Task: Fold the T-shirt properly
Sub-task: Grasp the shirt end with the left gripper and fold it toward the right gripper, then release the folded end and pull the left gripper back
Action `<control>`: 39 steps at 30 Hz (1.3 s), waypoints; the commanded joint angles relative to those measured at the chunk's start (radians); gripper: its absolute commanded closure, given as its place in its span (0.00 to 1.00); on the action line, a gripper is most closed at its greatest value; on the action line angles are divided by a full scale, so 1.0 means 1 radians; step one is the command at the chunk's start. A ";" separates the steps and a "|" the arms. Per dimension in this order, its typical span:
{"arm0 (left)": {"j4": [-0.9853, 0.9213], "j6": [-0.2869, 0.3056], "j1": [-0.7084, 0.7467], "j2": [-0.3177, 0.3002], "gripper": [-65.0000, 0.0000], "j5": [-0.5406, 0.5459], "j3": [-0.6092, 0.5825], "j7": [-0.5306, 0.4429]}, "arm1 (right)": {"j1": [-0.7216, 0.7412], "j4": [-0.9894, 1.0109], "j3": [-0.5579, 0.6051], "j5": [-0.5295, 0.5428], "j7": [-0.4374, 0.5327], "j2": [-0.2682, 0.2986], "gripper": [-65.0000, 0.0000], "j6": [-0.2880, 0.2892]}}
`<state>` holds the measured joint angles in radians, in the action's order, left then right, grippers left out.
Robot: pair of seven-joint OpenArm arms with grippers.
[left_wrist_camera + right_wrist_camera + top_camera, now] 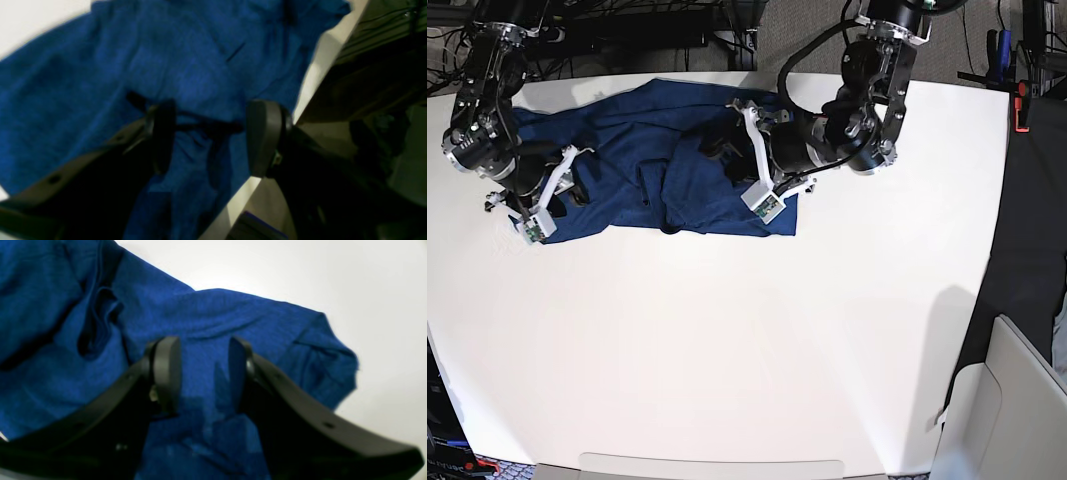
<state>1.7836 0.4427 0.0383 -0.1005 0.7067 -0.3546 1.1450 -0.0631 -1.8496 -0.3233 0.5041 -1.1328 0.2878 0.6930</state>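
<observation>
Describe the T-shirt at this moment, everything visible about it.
The T-shirt is dark navy-blue knit cloth, plain, lying crumpled and partly bunched on the white table near its far edge, with deep creases and overlapping folds. The left pincer and right pincer each hang open over the cloth; whether their tips touch it cannot be told.

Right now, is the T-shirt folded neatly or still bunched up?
Bunched up, not neatly folded. The T-shirt lies rumpled across the table, with loose creases and overlapping layers in both wrist views and an uneven outline in the base view.
</observation>
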 commanded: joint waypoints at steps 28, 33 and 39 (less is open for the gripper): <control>-0.054 0.226 -0.067 0.092 0.57 0.015 -0.088 -0.030 | 0.016 -0.029 -0.035 0.017 0.018 0.046 0.63 0.005; 0.019 0.226 -0.058 0.038 0.57 0.018 0.124 -0.027 | 0.013 -0.029 -0.050 0.017 0.017 0.046 0.63 0.005; 0.028 0.224 -0.054 -0.003 0.57 0.014 0.358 0.074 | 0.012 -0.029 -0.052 0.017 0.017 0.046 0.63 0.005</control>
<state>1.7943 0.6586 -0.0029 -0.1001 0.6987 0.0059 1.2247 -0.0608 -1.8626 -0.3676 0.5068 -1.1328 0.3183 0.6926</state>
